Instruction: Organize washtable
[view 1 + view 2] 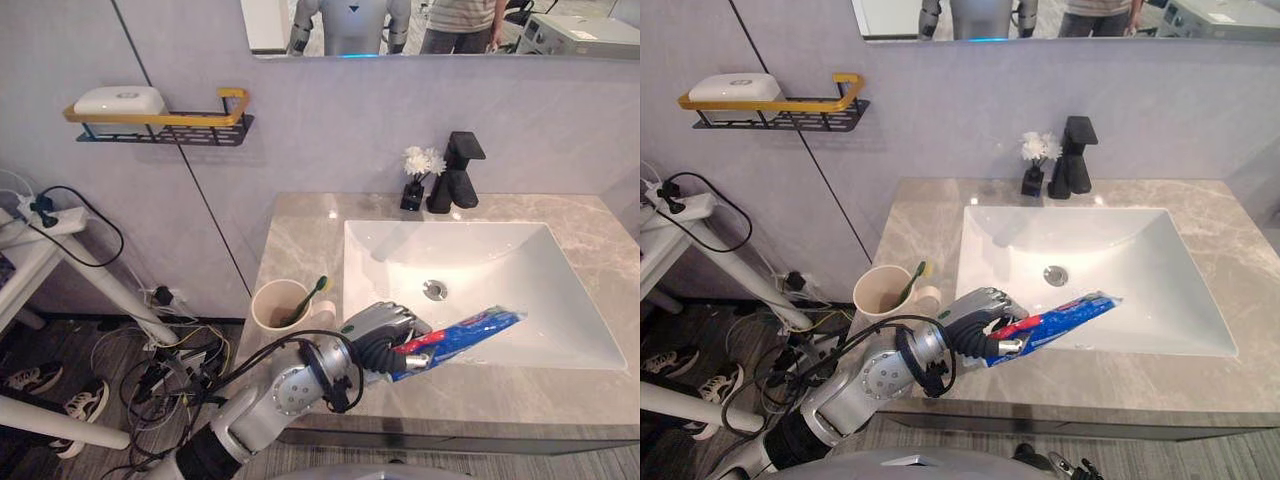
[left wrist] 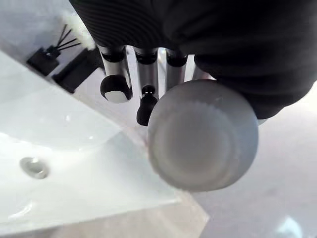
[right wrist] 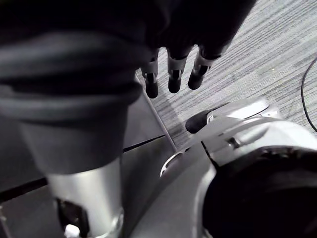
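The toothpaste tube (image 1: pixel 462 338), blue with red, sits in the lower middle of the left eye view. The left robot hand (image 1: pixel 385 330) has its fingers curled round the tube's cap end. The flat end points to the right, across the front rim of the white sink (image 1: pixel 500 290). In the left wrist view the round pale cap (image 2: pixel 203 136) faces the camera, just beside the dark fingertips (image 2: pixel 116 89).

Left of the hand, on the grey marbled counter (image 1: pixel 300 230), stands one beige cup (image 1: pixel 270 308). It holds one toothbrush (image 1: pixel 310 297), which leans against the rim with its green end up and tipped toward the sink.

The sink basin takes up the centre right of the frame, and nothing lies in it but its drain. Behind it, at the wall, stand one black faucet (image 1: pixel 455 172) and, touching or just beside it on the left, one small black vase with white flowers (image 1: pixel 415 180).

In the upper left, one wall shelf (image 1: pixel 170 125) with a yellow rail carries one white soap-like block (image 1: pixel 120 102) at its left end.

A mirror (image 1: pixel 270 25) runs along the top edge, and a person's torso (image 1: pixel 460 25) shows in it.

In the right wrist view the right robot hand (image 3: pixel 173 69) hangs over a grey striped floor (image 3: pixel 257 59). Its fingers are straight and loosely spread, and they grasp nothing.
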